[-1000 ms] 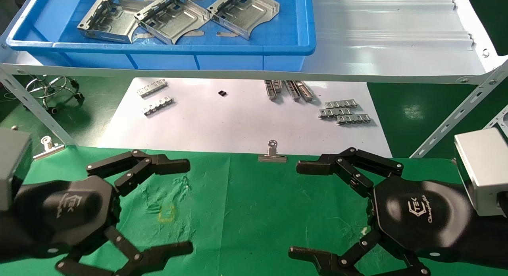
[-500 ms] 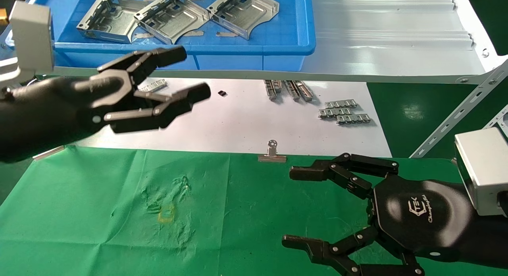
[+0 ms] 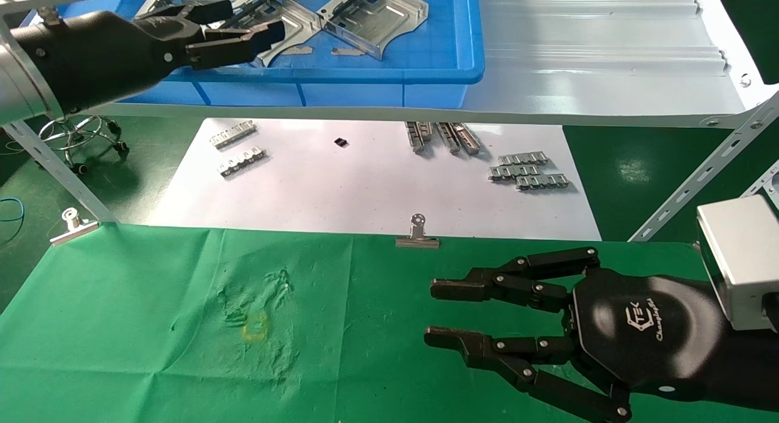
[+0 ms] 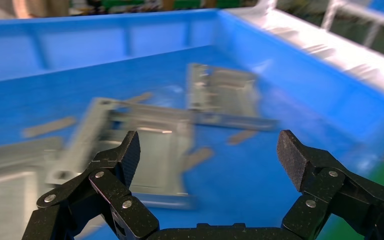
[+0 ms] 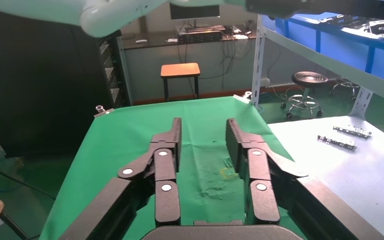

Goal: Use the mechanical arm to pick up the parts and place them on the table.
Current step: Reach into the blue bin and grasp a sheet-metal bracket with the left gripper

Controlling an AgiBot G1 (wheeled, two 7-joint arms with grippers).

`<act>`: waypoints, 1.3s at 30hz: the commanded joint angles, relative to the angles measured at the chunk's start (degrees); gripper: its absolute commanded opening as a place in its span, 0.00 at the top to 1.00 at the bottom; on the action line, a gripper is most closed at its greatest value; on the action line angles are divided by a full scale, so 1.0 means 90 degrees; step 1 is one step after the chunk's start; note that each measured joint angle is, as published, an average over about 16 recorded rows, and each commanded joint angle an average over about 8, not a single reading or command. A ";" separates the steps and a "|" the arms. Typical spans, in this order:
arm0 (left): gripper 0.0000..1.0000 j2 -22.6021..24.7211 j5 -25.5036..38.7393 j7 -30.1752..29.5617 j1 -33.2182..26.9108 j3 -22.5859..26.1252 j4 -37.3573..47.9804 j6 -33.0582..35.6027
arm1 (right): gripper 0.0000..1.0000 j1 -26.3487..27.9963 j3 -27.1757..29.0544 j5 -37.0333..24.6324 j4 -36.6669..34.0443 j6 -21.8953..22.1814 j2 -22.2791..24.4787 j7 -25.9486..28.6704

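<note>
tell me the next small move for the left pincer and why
Probably lower the left pincer onto the middle part in the bin. Its fingers stand open and empty above that part, and no part lies on the green table yet. The right pincer is closing over the table.

The left gripper was stretched far forward and up at the top-left of the head view, black arm angled in from the left edge. Its fingers were spread wide apart in the left wrist view, pads facing each other with a big gap between them. The right gripper sat low on the robot's right, hexagonal "TEK" palm facing up, silver box wrist behind it. Its fingers pointed left, nearly parallel, with a narrow gap between them.
</note>
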 commanded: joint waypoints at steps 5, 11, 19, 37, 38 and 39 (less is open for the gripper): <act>0.00 0.0263 0.0672 -0.0066 -0.0760 0.0310 0.0918 -0.0272 | 1.00 0.0000 -0.0002 0.0001 0.0000 0.0001 0.0001 -0.0001; 0.00 0.0519 0.0965 0.0193 -0.1331 0.0418 0.1817 -0.0404 | 1.00 0.0001 -0.0004 0.0003 0.0000 0.0002 0.0002 -0.0002; 0.02 0.0834 0.1210 0.0559 -0.1983 0.0516 0.3033 -0.0493 | 1.00 0.0001 -0.0007 0.0005 0.0000 0.0003 0.0003 -0.0003; 1.00 0.1273 0.1384 0.1343 -0.2609 0.0555 0.4668 -0.1060 | 1.00 0.0003 -0.0012 0.0008 0.0000 0.0005 0.0005 -0.0006; 1.00 0.1286 0.1387 0.1371 -0.2622 0.0555 0.4720 -0.1080 | 1.00 0.0003 -0.0013 0.0009 0.0000 0.0005 0.0005 -0.0006; 1.00 0.1298 0.1390 0.1399 -0.2635 0.0556 0.4771 -0.1099 | 1.00 0.0003 -0.0013 0.0009 0.0000 0.0006 0.0005 -0.0007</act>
